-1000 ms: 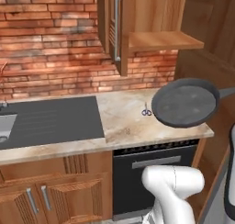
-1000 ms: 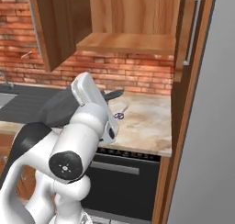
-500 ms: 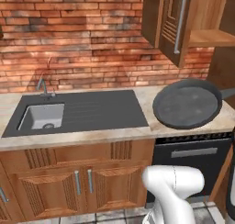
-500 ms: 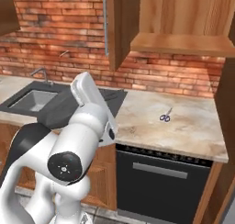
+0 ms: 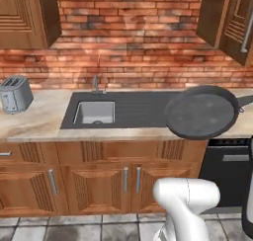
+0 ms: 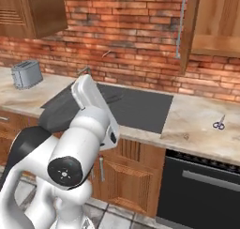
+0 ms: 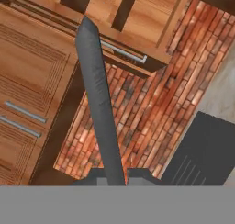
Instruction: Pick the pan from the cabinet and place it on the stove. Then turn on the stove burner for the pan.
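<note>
Pan: one dark grey frying pan (image 5: 201, 111), held in the air and tilted so its round inside faces the left base camera. It hangs above the front edge of the table, over the right end of the dark sink unit, touching nothing below it. In the right base view a dark part of it (image 6: 58, 113) shows behind the white arm.
Pan handle: one long straight dark handle (image 7: 99, 106), running up the hand view from between the finger tips.
Tool: clamped nearly fully closed on the pan handle (image 7: 112, 179); the finger tips themselves are hard to make out at the bottom of the hand view.
Table: one pale stone table (image 5: 39, 119) along the red brick wall.
Sink: one dark sink unit with a single steel basin (image 5: 95, 112), one faucet (image 5: 95, 83) behind it, and a ridged drainer (image 6: 136, 108) on its right.
Toaster: one grey toaster (image 5: 15, 94), at the left end of the table, against the wall.
Scissors: one pair (image 6: 219, 124), flat on the right part of the table, well apart from the sink.
Wall cabinets: one with its door swung open at the upper right (image 5: 228, 18), its grey bar handle (image 5: 245, 26) visible; one closed at the upper left (image 5: 22, 15).
Dishwasher: one black front (image 6: 201, 186) under the right part of the table.
</note>
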